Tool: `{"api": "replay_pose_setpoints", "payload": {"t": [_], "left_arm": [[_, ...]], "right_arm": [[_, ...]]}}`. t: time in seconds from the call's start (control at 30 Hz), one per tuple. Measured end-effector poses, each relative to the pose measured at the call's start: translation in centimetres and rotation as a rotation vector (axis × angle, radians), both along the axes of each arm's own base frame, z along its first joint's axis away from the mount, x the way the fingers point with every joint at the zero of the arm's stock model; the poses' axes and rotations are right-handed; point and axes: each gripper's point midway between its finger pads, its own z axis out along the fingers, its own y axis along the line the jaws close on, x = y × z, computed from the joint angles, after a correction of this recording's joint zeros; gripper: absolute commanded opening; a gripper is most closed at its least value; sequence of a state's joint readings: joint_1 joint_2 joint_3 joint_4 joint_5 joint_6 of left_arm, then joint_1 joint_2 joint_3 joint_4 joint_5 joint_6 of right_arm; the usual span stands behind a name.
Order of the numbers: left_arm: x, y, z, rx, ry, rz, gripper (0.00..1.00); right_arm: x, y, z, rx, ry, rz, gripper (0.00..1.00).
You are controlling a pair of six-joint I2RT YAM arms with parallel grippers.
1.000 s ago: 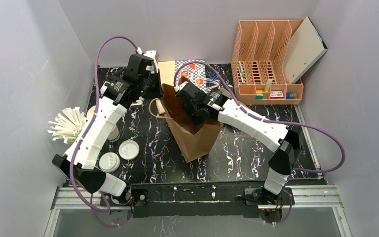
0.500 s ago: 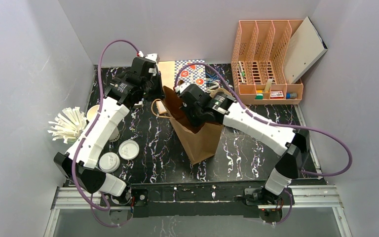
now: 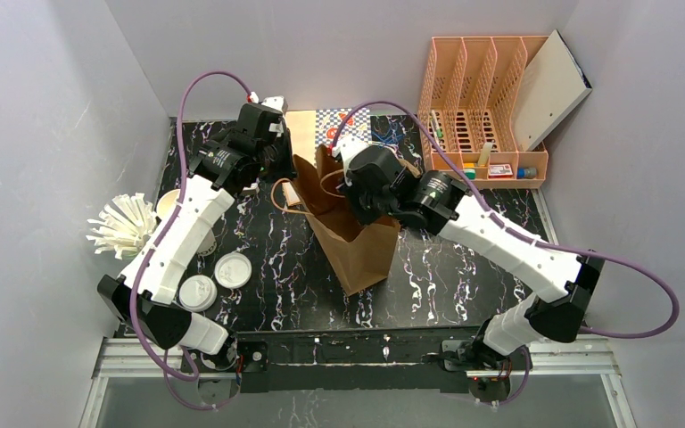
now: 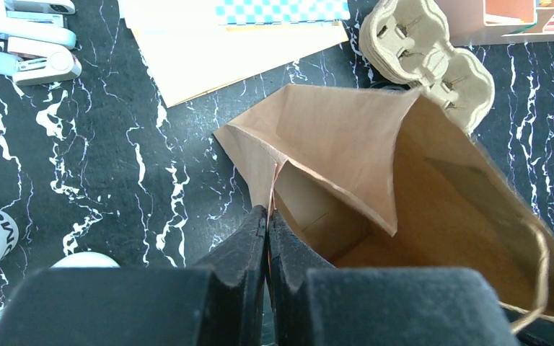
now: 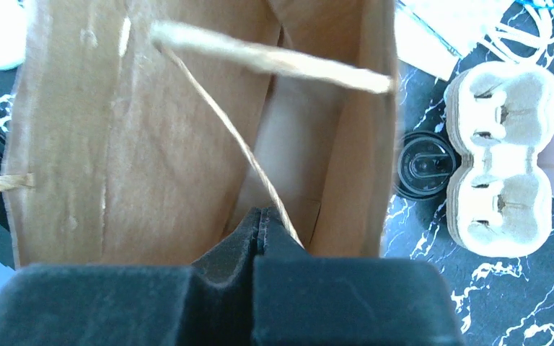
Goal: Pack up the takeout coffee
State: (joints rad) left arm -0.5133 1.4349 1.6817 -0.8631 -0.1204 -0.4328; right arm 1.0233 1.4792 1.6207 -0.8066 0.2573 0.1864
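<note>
Holding the mouth of the paper bag [image 3: 357,254] open seems to be the step in hand, and several things can go wrong from here. The left fingers [image 4: 249,249] are pressed together on a corner of the bag's rim, with the thin paper edge caught between them. The right fingers [image 5: 239,241] are also pressed together, low in the bag's mouth. The twine handle [image 5: 274,58] runs just beside them. Whether they pinch the twine, the paper wall or nothing, I cannot tell.

The takeout coffee is not in the bag. Two loose white lids lie on the bench [image 3: 446,276], near the base of the left arm and well apart from the bag.

The first danger is the paper. If the two arms pull away from each other too strongly, the rim may tear or the twine may come off. The second danger is the bag's balance. It leans in the top view, so when one side lets go to fetch a cup, the mouth may fold shut or the bag may fall over. The third danger is the left arm. It passes close to an open cup, and a careless swing could knock it down.
</note>
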Motion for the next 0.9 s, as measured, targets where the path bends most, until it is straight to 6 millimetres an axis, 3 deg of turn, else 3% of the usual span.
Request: {"api": "replay_pose_setpoints", "payload": {"t": [0.23, 0.37, 0.5, 0.63, 0.73, 0.9], "left_arm": [[0.0, 0.0, 0.0, 0.002, -0.001, -0.002, 0.02], [0.0, 0.0, 0.0, 0.002, 0.000, -0.002, 0.02], [0.0, 0.0, 0.0, 0.001, 0.000, -0.002, 0.02], [0.0, 0.0, 0.0, 0.001, 0.000, -0.002, 0.02], [0.0, 0.0, 0.0, 0.002, 0.001, -0.002, 0.01], [0.0, 0.4, -0.2, 0.018, 0.002, 0.013, 0.01]], "right_arm": [[-0.6, 1.3, 3.5, 0.093, -0.016, 0.056, 0.01], [-1.3, 2.2, 3.8, 0.096, -0.020, 0.091, 0.01], [-1.9, 4.7, 2.7, 0.048, -0.035, 0.122, 0.01], [-2.4, 7.1, -0.1, -0.037, -0.031, 0.138, 0.01], [-2.2, 7.3, -2.1, -0.102, -0.028, 0.120, 0.01], [-1.7, 6.4, -3.3, -0.118, -0.041, 0.071, 0.01]]}}
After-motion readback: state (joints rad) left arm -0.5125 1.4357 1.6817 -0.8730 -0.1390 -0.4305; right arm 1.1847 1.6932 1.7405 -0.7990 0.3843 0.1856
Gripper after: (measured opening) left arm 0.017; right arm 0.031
